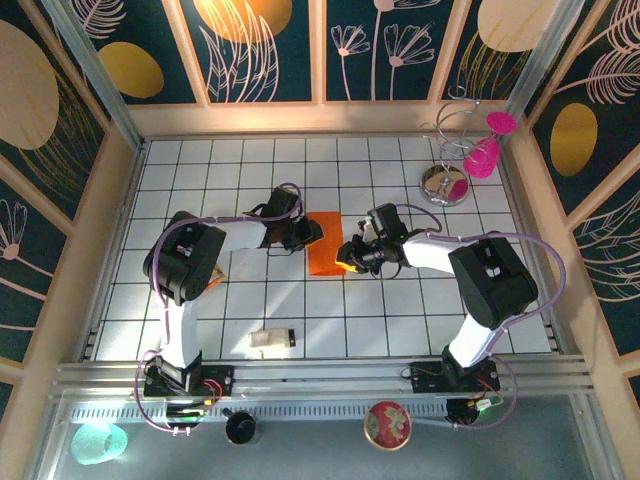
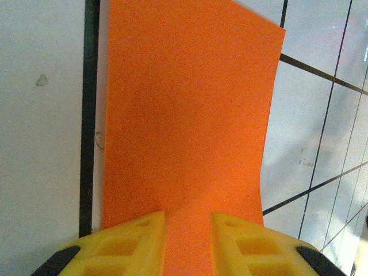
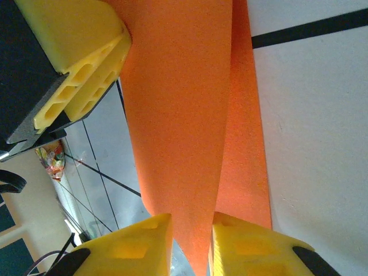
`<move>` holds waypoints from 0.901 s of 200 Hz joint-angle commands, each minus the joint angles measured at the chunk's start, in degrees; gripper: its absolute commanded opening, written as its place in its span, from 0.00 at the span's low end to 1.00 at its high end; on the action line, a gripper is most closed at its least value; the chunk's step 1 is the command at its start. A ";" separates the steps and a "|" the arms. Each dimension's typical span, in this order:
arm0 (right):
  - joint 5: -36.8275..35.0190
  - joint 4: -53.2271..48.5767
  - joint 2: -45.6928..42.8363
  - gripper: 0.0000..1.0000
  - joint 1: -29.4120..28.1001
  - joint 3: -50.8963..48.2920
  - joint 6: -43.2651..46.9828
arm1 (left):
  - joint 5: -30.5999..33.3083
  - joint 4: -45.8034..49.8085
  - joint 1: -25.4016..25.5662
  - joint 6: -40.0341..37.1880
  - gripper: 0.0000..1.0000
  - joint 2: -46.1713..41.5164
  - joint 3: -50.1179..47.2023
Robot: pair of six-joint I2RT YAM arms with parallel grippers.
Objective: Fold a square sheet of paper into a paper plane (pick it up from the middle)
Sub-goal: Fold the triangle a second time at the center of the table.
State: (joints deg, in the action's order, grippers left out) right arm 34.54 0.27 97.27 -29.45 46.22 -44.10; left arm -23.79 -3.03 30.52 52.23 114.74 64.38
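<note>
The right gripper point(image 3: 191, 230) is straddling the lifted square sheet of paper point(image 3: 178, 115) between its fingers; a firm clamp cannot be confirmed. Opposite, the left gripper point(image 2: 188, 224) is straddling the far edge. The sheet is likely handling light, limp and crease-prone: pinch at the edges.

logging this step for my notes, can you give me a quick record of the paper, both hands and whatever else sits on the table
paper: square sheet of paper, orange, mid table, folded over into two layers
left hand: part open around the sheet's left edge
right hand: sheet's right edge between its fingers, grip unclear
fold stage: no plane shape yet
other items: beige block near the front edge; wire stand back right
</note>
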 commanded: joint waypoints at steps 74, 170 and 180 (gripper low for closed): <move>-0.27 0.07 0.02 0.19 0.68 0.15 -1.47 | -1.44 3.34 -0.20 -3.01 0.26 1.10 1.37; -0.97 -0.78 0.39 0.05 1.30 -0.67 -2.84 | -2.24 3.76 -0.56 -5.19 0.26 0.22 5.91; -1.10 -1.09 0.18 0.04 1.31 -0.80 -2.79 | -1.73 4.38 -0.91 -5.65 0.26 0.39 6.26</move>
State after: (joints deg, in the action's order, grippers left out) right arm 34.28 0.12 97.30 -28.53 46.22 -46.57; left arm -25.28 -0.60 30.39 48.64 114.76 68.69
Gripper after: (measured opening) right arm 0.058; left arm 0.261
